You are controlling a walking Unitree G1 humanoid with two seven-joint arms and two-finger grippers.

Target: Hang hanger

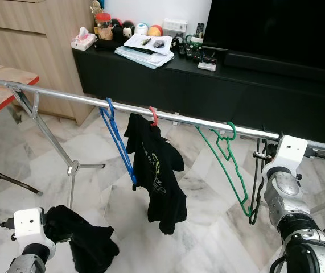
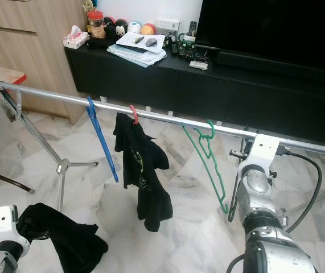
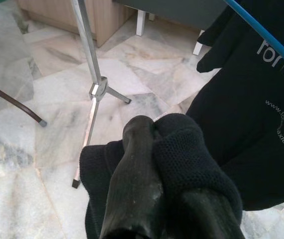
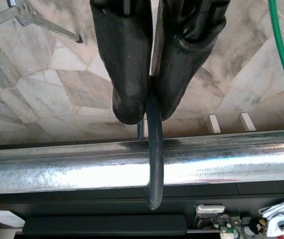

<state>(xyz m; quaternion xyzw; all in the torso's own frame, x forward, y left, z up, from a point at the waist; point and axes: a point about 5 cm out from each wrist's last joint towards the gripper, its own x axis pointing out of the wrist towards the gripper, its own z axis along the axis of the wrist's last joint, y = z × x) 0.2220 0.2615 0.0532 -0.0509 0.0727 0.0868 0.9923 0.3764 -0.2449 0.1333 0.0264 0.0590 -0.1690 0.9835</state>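
A silver rail runs across the room at chest height. On it hang a blue hanger, a red hanger carrying a black T-shirt, and a green hanger. My right gripper is shut on a black hanger, just below the rail and right of the green one. The black hanger's hook curls over the rail, and its body dangles beside my right wrist. Low at the left, my left gripper is shut on a bunched black garment.
Behind the rail stands a black TV console with papers, remotes and small items, and a large TV above it. The rack's splayed leg stands on the marble floor at the left. A red-edged table juts in from the far left.
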